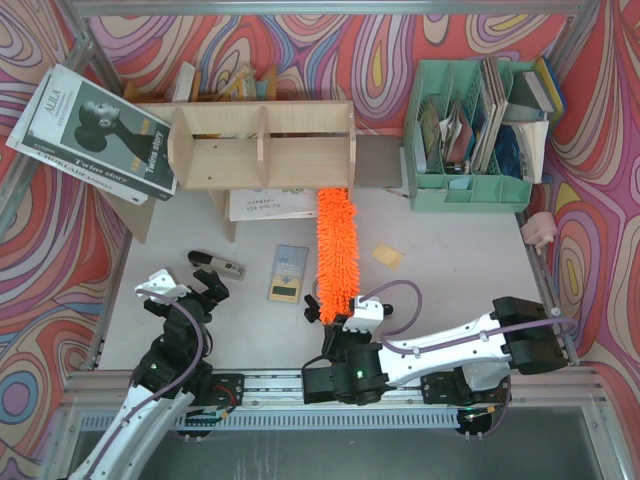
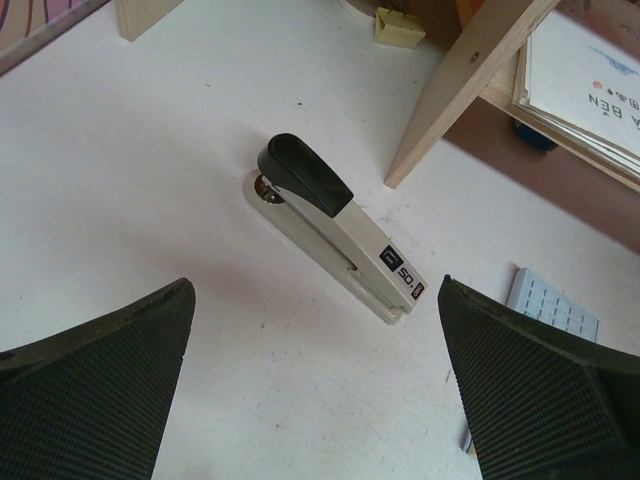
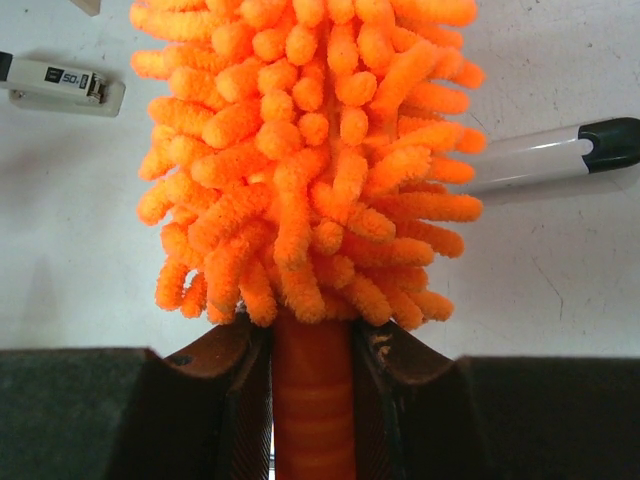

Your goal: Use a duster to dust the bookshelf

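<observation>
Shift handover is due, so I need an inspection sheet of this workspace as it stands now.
Surface: white table, lightly scuffed.
Job's things: orange duster points away from the arms, tip at the bookshelf's right end.
Clutter: stapler, calculator, yellow block, pen, magazines, green file organiser.
Grippers: left pincer open above the stapler; right pincer shut on the duster's handle.
Cables: purple cable loops over the right arm.
Surroundings: swirl-patterned wall, metal frame.
</observation>
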Robot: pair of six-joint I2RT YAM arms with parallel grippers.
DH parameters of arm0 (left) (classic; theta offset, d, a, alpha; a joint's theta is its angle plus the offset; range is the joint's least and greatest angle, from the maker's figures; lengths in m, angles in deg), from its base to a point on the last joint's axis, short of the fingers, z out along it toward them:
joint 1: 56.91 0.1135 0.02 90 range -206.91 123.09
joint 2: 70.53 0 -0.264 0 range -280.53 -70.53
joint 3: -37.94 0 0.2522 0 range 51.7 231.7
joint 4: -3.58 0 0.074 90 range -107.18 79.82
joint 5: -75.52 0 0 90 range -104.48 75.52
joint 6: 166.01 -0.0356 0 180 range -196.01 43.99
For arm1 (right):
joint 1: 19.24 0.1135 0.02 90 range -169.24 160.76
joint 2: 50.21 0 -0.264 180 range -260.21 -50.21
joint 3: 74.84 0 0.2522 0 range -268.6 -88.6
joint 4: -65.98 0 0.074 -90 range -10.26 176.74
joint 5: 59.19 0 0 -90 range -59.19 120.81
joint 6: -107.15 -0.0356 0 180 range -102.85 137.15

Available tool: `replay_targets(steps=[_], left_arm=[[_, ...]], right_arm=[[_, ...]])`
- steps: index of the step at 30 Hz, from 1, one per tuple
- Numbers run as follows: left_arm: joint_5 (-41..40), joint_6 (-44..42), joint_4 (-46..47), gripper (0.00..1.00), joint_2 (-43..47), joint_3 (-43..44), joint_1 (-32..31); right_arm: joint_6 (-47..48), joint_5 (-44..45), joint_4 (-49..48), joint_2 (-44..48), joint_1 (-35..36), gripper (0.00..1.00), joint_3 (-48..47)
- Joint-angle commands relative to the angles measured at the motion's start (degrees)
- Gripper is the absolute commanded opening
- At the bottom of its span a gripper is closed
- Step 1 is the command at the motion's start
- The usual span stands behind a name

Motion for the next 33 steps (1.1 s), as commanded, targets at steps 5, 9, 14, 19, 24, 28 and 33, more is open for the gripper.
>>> replay_targets(steps=[5, 9, 14, 19, 24, 28, 33], left_arm=[[0.3, -0.6, 1.5, 0.98, -0.1, -0.9, -0.1], [0.4, -0.6, 1.7, 0.98, -0.4, -0.9, 0.0], [0.4, -0.7, 2.1, 0.98, -1.0, -0.8, -0.1], [0.3, -0.6, 2.0, 0.98, -1.0, -0.8, -0.1], [0.3, -0.6, 2.0, 0.98, -0.9, -0.8, 0.0], [0.3, -0.6, 1.8, 0.98, -0.6, -0.9, -0.1], [0.4, -0.6, 1.8, 0.98, -0.7, -0.9, 0.0]], right_arm=[[2.6, 4.5, 0.6, 5.5, -2.1, 0.00, 0.0], [2.0, 8.1, 7.5, 6.1, -2.1, 0.00, -4.6], [8.0, 6.9, -0.5, 5.9, -2.0, 0.00, -2.2], [11.9, 1.8, -7.9, 2.8, -3.4, 0.00, 0.2], [16.6, 1.6, -12.1, 3.8, -4.5, 0.00, 0.7], [18.4, 5.7, -9.7, 7.1, -4.5, 0.00, -0.8], [21.2, 6.2, -12.2, 10.3, -4.6, 0.00, 1.5]])
